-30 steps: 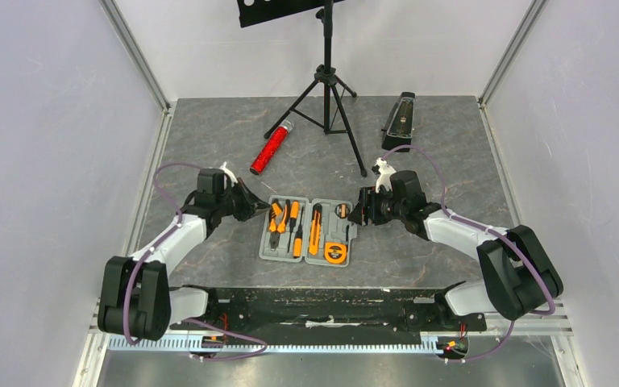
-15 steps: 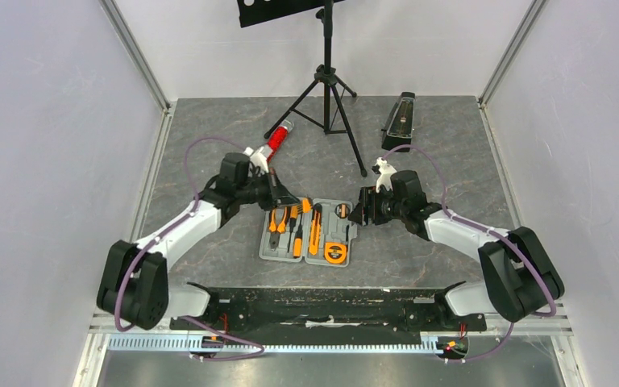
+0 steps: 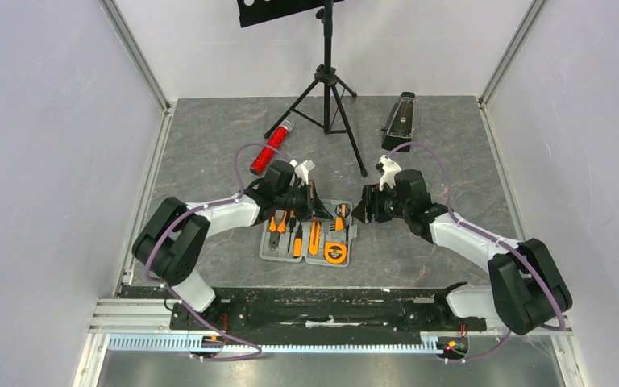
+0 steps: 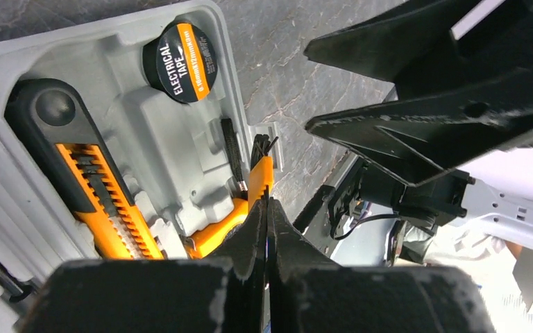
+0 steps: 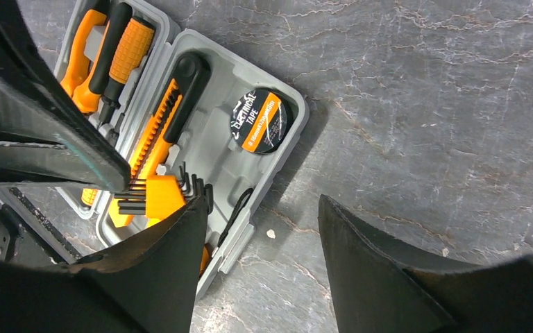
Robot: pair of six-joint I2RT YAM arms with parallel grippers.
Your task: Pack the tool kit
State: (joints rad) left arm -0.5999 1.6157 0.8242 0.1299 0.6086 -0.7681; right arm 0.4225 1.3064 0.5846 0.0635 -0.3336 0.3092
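Grip | left gripper [image 4: 266, 206] pinching hex key set [image 4: 261, 182] edge-on (likely to slot it in) over tool kit case [image 3: 266, 253] lying open on table [image 3: 209, 161] | right gripper [image 5: 262, 202] hovering spread beside its rim, probably bracing

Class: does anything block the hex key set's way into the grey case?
Nothing visible: the left gripper holds the hex key set over a bare recess of the case; the right gripper stands beside it.

Grey marbled table [image 3: 201, 145], open grey tool case [image 3: 267, 252], red glitter cylinder [image 3: 270, 147], black metronome [image 3: 403, 119], tripod stand [image 3: 326, 76]
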